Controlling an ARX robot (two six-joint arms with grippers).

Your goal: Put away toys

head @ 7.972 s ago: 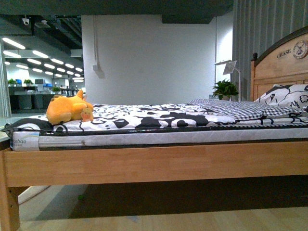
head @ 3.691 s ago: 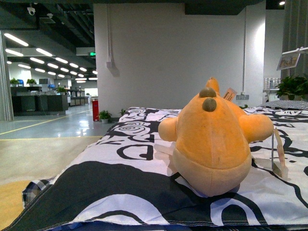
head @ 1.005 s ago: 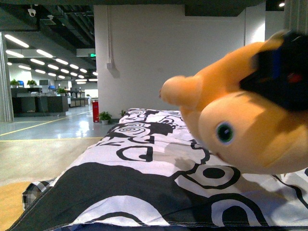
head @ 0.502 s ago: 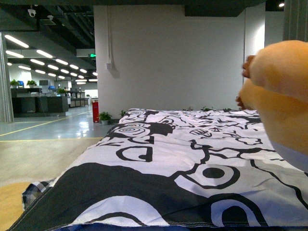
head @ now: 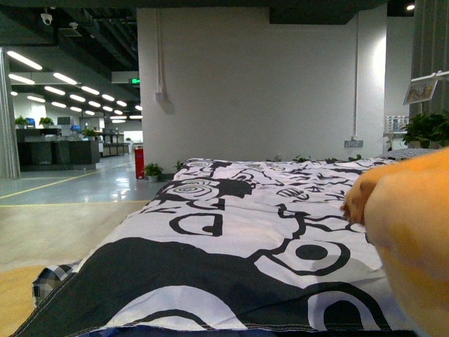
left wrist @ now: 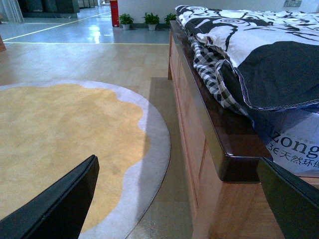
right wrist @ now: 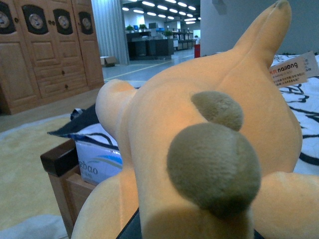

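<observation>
Honestly, at this point the soft orange-yellow plush animal (head: 414, 239) was sitting way over at the near right of the scene, so close to the body camera that only a rounded chunk of it showed. It hung above the near right part of the black-and-white patterned duvet (head: 231, 232). From the right wrist it filled nearly everything: fat body, two olive-brown bumps, a pointed tuft and a paper hang tag (right wrist: 294, 69) on its far side.

My guess is it was held up and close like that so it would clear the bed edge on the way to wherever it belongs. The right gripper (right wrist: 194, 234) was mostly buried under the toy. I couldn't tell whether its fingers were pinching the plush or not.

The left gripper (left wrist: 174, 204) hung low beside the wooden bed frame (left wrist: 209, 144), fingers spread wide with nothing between them. It was near the round yellow rug (left wrist: 60, 139), probably just parked out of the way.

As for containers, no bin or basket showed anywhere, just a cardboard box far off by the curtain. The only other storage in sight was a wooden wardrobe (right wrist: 35, 55) far off past the rug, doors closed, so no idea what's inside. I'd say the putting-away part wasn't done yet.
</observation>
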